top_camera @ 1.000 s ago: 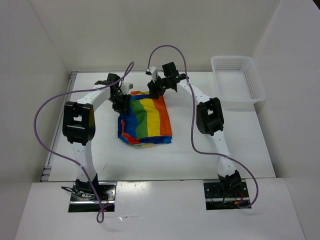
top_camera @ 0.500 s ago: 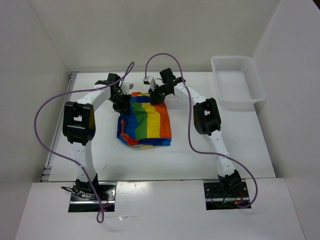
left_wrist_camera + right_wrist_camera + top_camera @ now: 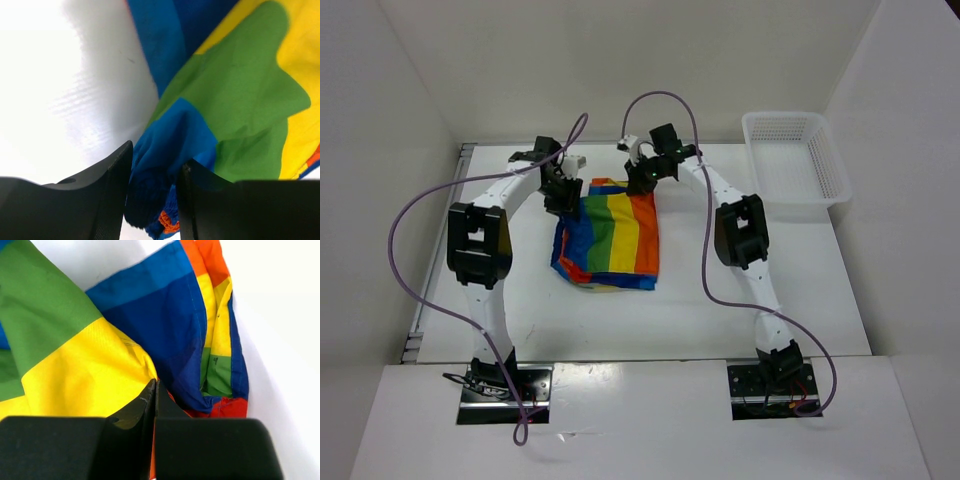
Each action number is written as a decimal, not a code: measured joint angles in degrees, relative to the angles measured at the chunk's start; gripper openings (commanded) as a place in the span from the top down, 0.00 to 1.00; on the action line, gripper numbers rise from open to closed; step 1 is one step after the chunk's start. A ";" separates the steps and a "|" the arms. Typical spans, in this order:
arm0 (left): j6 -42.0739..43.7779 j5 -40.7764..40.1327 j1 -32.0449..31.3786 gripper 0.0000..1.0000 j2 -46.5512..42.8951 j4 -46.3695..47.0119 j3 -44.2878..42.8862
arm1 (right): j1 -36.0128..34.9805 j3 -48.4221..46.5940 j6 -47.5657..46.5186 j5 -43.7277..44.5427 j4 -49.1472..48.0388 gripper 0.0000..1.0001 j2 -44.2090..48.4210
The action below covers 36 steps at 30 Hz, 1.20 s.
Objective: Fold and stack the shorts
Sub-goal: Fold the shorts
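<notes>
Rainbow-striped soft cloth shorts (image 3: 608, 240) look half-folded already; the 12 o'clock edge is pinched tight by right gripper (image 3: 154, 388) only. Another fold plus stacking are probably left.

Both arms arch up from their bases and bend inward toward each other, wrists tipped down, the left gripper (image 3: 561, 197) opening with fingers (image 3: 112, 195) part-spread loosely around a bunched fold of the shorts (image 3: 610, 235), the right gripper (image 3: 640, 182) pinched tight on their edge.
</notes>
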<state>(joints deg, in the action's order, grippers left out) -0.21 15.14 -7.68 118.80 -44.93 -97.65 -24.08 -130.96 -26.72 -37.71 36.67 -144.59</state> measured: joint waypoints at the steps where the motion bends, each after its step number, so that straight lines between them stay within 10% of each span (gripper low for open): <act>1: -0.02 -0.35 0.00 0.54 0.35 -0.02 -0.74 | 0.42 0.00 0.55 0.17 -0.15 1.00 0.48; 9: -0.11 -3.41 -0.02 0.53 8.11 2.12 -5.38 | 1.18 0.17 5.22 8.55 -4.37 1.00 1.97; 14: -0.04 -3.52 -0.11 0.33 10.73 2.49 -8.50 | 0.81 0.26 7.45 14.36 -6.56 0.98 1.95; 21: -0.04 -3.52 -0.04 0.08 11.63 1.38 -15.15 | 0.59 0.26 8.63 21.73 -9.44 0.54 1.95; 26: 0.00 -3.54 0.00 0.00 11.34 1.95 -21.05 | 0.59 0.26 9.40 27.02 -10.62 0.41 2.54; 31: 0.00 -3.69 -0.26 0.00 8.15 2.27 -21.11 | 0.59 3.67 9.38 29.22 -10.51 0.48 8.66; 33: -0.11 -3.34 -0.55 0.06 5.53 3.02 -18.95 | 0.52 7.06 8.55 28.35 -9.88 0.66 13.44; 36: -0.09 -2.10 -1.75 0.42 0.70 3.87 -12.85 | 0.07 16.65 5.11 24.74 -9.18 0.87 23.43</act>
<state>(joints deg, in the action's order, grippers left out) -0.30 13.04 -9.43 119.50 -41.06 -110.50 -24.01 -114.30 -21.61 -12.97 27.49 -121.16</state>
